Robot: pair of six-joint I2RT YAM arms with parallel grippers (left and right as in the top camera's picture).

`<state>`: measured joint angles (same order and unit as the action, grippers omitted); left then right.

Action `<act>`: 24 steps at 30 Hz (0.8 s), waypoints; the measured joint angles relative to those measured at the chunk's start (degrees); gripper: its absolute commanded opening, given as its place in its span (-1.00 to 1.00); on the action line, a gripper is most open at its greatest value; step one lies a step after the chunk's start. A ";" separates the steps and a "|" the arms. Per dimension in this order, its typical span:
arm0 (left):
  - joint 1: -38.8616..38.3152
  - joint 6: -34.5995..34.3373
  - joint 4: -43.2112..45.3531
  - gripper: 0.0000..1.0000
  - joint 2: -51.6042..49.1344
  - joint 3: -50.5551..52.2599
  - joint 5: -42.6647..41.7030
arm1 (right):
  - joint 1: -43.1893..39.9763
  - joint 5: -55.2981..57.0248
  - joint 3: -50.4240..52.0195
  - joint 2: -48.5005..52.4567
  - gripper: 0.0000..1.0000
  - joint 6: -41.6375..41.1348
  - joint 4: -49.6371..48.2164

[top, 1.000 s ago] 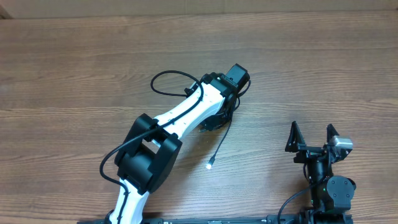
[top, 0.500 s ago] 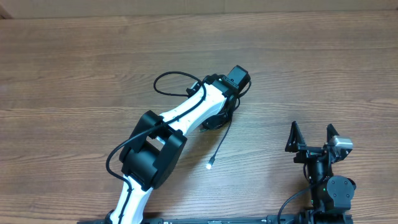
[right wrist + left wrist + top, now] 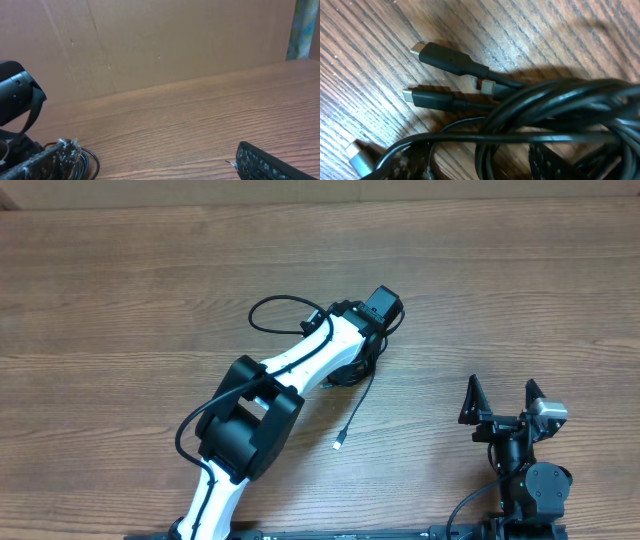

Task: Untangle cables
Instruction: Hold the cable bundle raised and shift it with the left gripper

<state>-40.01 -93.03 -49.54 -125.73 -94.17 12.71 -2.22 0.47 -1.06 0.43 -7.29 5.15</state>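
Left gripper (image 3: 345,372) is hovering over glossy, tangled black cables (image 3: 555,115) on the grained wooden counter (image 3: 120,300); it is partly open, though I cannot tell whether its opening is changing. Its elbow has been shifting right. Right gripper (image 3: 503,402) is resting wide open, empty.

Black cables (image 3: 570,102), seemingly silver-tipped plugs (image 3: 445,57), on brown wood-grain table (image 3: 150,280).

This looks like a robot lab, a place where robots get tested. A big wooden table (image 3: 120,280) fills the view from above. A white robot arm (image 3: 300,365) and a black robot arm (image 3: 525,480) reach in from the table's near edge. A plain brown cardboard wall (image 3: 175,40) stands along the table's far edge. Thin black cables (image 3: 560,110) lie on the table.
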 measured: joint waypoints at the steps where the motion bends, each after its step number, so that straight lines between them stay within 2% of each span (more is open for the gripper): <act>1: 0.00 -0.02 -0.15 0.19 -0.09 0.00 0.00 | 0.00 0.00 0.00 0.00 1.00 -0.02 0.00; 3: 0.02 -0.02 -0.17 0.07 -0.09 -0.02 0.00 | 0.00 0.00 0.00 0.00 1.00 0.02 -0.02; 4: 0.00 -0.02 -0.15 -0.15 -0.11 -0.02 0.00 | 0.00 0.00 0.00 0.00 1.00 0.00 -0.02; 6: 0.00 0.39 -0.02 -0.37 -0.55 -0.20 0.00 | 0.00 0.00 0.00 0.00 1.00 0.00 0.00; 10: 0.00 1.57 -0.17 -0.52 -1.16 -0.31 0.15 | 0.00 0.02 0.00 0.00 1.00 0.00 0.00; 14: 0.02 2.27 -0.50 -0.78 -1.20 -0.31 0.17 | 0.00 0.00 0.00 0.00 1.00 0.02 0.00; 19: 0.24 6.99 -0.74 -0.92 -1.25 -0.33 -0.48 | 0.00 0.00 0.00 0.00 1.00 0.00 0.00; 24: 1.51 20.63 -0.83 -0.92 -1.27 -0.81 -3.82 | 0.00 0.00 0.00 0.00 1.00 -0.02 0.00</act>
<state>-38.50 -72.40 -50.37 -127.00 -94.98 8.88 -2.22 0.47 -1.06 0.43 -7.31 5.15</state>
